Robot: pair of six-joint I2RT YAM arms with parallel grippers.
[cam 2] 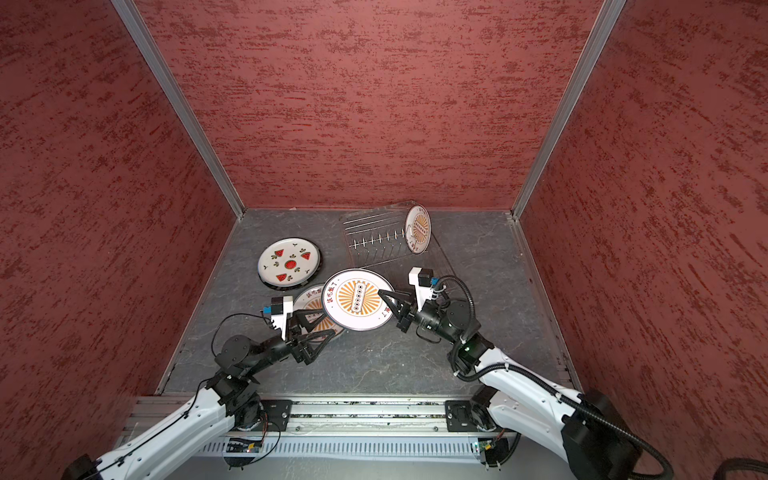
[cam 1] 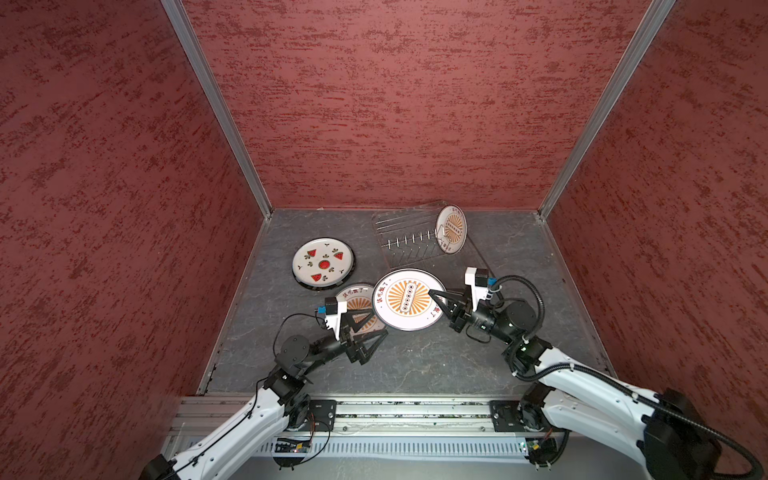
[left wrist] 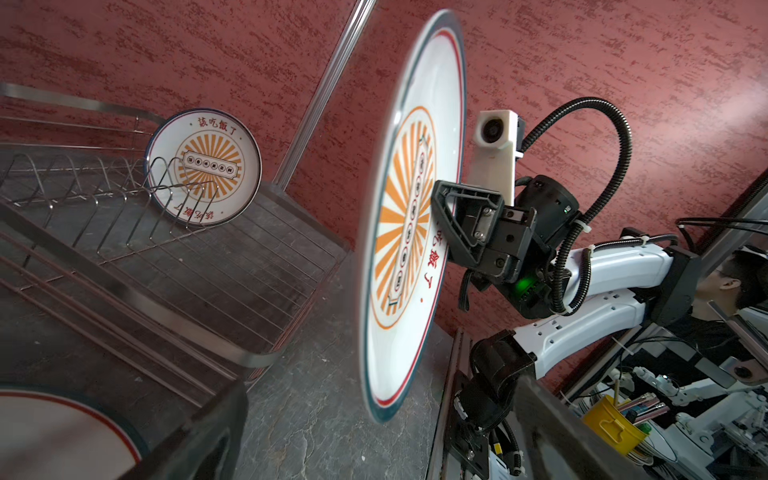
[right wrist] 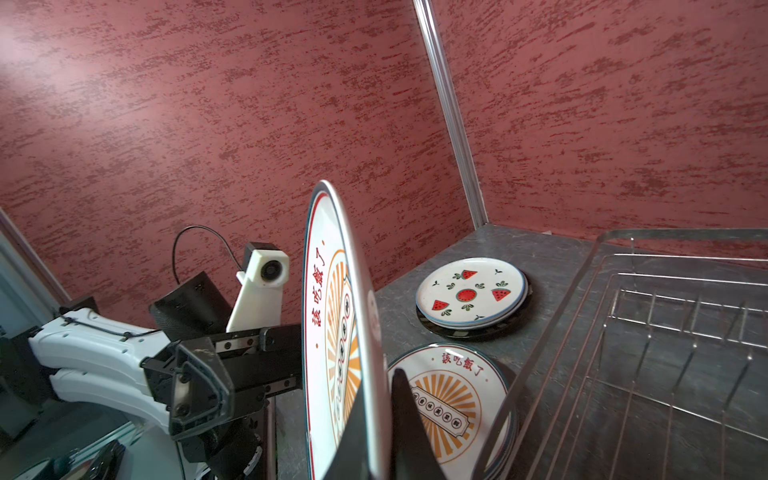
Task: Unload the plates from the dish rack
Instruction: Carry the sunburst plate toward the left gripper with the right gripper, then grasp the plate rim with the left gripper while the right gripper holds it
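Observation:
My right gripper (cam 1: 434, 296) (cam 2: 384, 296) (right wrist: 384, 415) is shut on the rim of a sunburst plate (cam 1: 409, 299) (cam 2: 358, 299) (left wrist: 411, 208) (right wrist: 328, 332), holding it tilted above the table. The plate's far edge hangs just in front of my open left gripper (cam 1: 368, 328) (cam 2: 319, 325) (left wrist: 380, 386); whether it touches is unclear. A second sunburst plate (cam 1: 353, 297) (right wrist: 453, 399) lies flat beneath the left gripper. A third (cam 1: 451, 228) (cam 2: 417, 228) (left wrist: 203, 166) stands upright in the wire dish rack (cam 1: 409, 241) (cam 2: 374, 245) (left wrist: 137, 297) (right wrist: 554, 320).
A watermelon plate (cam 1: 323, 262) (cam 2: 289, 262) (right wrist: 469, 293) tops a small stack at the left of the grey table, with a dark plate at the bottom. Red walls close in on three sides, and a metal rail runs along the front edge.

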